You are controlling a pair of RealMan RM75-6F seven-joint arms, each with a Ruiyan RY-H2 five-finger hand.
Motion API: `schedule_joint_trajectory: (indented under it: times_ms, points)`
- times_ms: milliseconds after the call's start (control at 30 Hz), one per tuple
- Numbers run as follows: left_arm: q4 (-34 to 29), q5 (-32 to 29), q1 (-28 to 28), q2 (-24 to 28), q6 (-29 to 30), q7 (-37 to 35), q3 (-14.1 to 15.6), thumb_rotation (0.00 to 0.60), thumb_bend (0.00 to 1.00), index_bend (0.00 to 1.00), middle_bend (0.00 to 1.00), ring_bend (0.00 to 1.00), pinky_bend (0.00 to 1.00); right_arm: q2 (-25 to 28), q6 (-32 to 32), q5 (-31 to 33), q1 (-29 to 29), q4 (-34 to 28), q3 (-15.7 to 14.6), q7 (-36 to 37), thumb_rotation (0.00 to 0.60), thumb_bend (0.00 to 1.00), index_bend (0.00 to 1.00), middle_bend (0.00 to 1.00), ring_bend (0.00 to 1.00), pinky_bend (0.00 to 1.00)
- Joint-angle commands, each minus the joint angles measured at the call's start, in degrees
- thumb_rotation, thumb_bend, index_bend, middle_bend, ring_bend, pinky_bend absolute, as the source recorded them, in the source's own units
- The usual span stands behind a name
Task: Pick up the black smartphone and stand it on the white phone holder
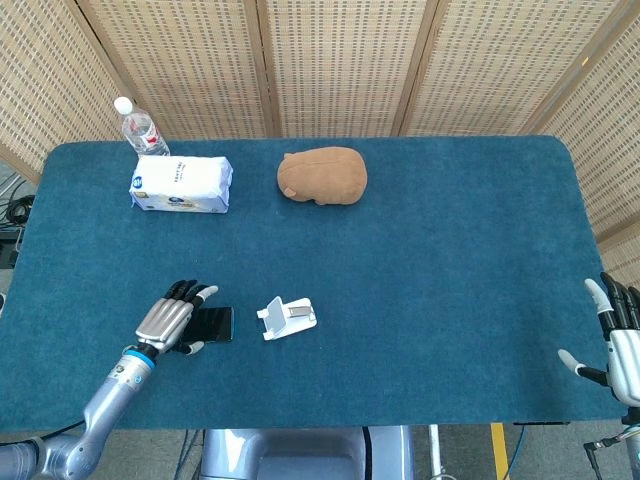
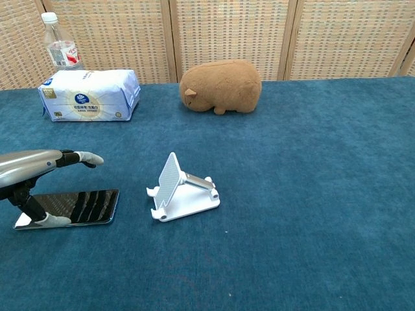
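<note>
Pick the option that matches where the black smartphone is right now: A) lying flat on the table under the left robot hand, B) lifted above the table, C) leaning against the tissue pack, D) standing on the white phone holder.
A: the black smartphone lies flat on the table, the left robot hand over it, the white phone holder empty beside it.

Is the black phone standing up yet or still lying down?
Lying down. The black phone is flat on the table, beside the white holder.
</note>
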Motion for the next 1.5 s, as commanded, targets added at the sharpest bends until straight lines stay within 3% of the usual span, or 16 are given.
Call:
schedule_joint_trajectory:
  times_ms: [33,633,1000,1500]
  points:
    - [-0.14,-0.6,0.3,-0.43,0.38,0.8,0.04,0.6,0.24,0.11,0.14,0.05,0.05,0.01,-0.08,-0.02,0.03,0.03,-0.02,0.05,0.6,0.1,0.0,0.0,0.0,0.0]
    - [-2.19,-7.41,0.67,-4.86,4.0,10.55,-1.25,0.6,0.24,0.13,0.18,0.09,0.09,0.08,-0.33,0.07,0.1,0.16,-0.03,0.4,0.6,0.1,0.0,0.0,0.0,0.0]
    - [-3.82,-14.61,-0.21,-7.3,6.37,18.23,-2.31,0.6,0.24,0.13,0.18,0.09,0.09,0.07,-0.54,0.27,0.18,0.26,0.04,0.58,0.6,0.1,0.0,0.0,0.0,0.0]
    - [-1.92,-15.61,-0.65,-9.87,7.18,19.3,-2.76,0.6,0.25,0.22,0.25,0.16,0.15,0.17,-0.54,0.25,0.14,0.31,0.01,0.96,0.6,0.1,0.0,0.0,0.0,0.0]
